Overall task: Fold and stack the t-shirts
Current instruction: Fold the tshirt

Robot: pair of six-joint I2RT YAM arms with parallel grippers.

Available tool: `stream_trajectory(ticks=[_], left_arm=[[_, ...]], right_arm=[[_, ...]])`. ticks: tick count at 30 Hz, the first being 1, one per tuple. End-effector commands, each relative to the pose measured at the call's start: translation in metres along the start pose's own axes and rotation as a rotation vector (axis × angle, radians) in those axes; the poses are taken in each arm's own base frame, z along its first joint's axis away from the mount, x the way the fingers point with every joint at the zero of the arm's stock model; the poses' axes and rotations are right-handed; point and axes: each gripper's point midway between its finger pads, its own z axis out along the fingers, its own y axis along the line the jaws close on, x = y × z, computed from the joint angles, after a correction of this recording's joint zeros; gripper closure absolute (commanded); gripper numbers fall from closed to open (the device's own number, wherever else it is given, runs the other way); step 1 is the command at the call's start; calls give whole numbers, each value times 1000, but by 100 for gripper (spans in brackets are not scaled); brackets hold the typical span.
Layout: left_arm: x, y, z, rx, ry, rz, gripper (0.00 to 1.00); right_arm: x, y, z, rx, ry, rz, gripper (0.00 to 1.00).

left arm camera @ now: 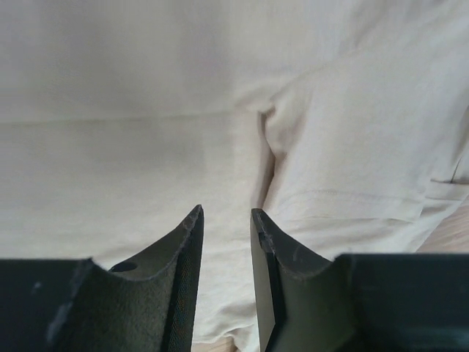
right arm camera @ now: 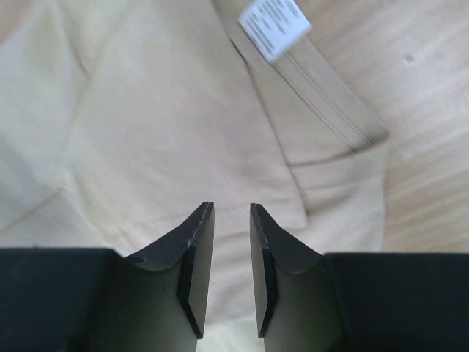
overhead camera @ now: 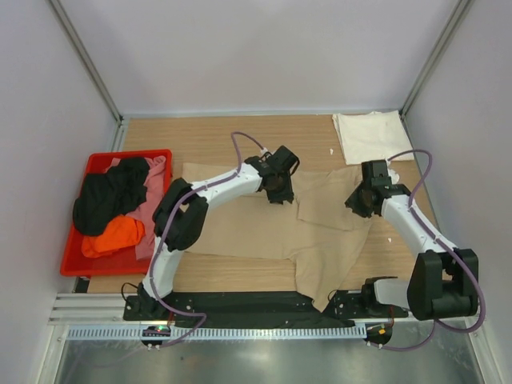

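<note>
Tan soft-cloth short-sleeved t-shirt (overhead camera: 320, 232): spread crumpled across the wooden table (overhead camera: 240, 132), centre to right. Left fingers (left arm camera: 183, 264) and right fingers (right arm camera: 196, 253): narrowly parted, holding nothing, just above the tan cloth

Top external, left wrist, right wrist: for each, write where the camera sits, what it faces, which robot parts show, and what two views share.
Top external: above and behind the robot, looking down at the table; left arm and right arm show.
Left wrist: on the left arm, facing down at the tan t-shirt; left gripper shows.
Right wrist: on the right arm, facing the shirt's label; right gripper shows.
Shared: both wrist views see that t-shirt.
</note>
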Motion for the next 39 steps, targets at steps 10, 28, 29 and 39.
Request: stream_trajectory(ticks=[10, 28, 29, 39], left_arm=[[-106, 90, -22, -21, -114, -37, 66], [-99, 153, 22, -191, -96, -134, 64], [-101, 150, 21, -183, -101, -142, 64], [-135, 92, -51, 31, -186, -90, 60]], right_arm=[[-75, 62, 60, -130, -154, 1, 68], [-87, -42, 110, 210, -198, 138, 69], [-90, -43, 109, 208, -205, 146, 69], [-109, -14, 84, 100, -181, 121, 66]])
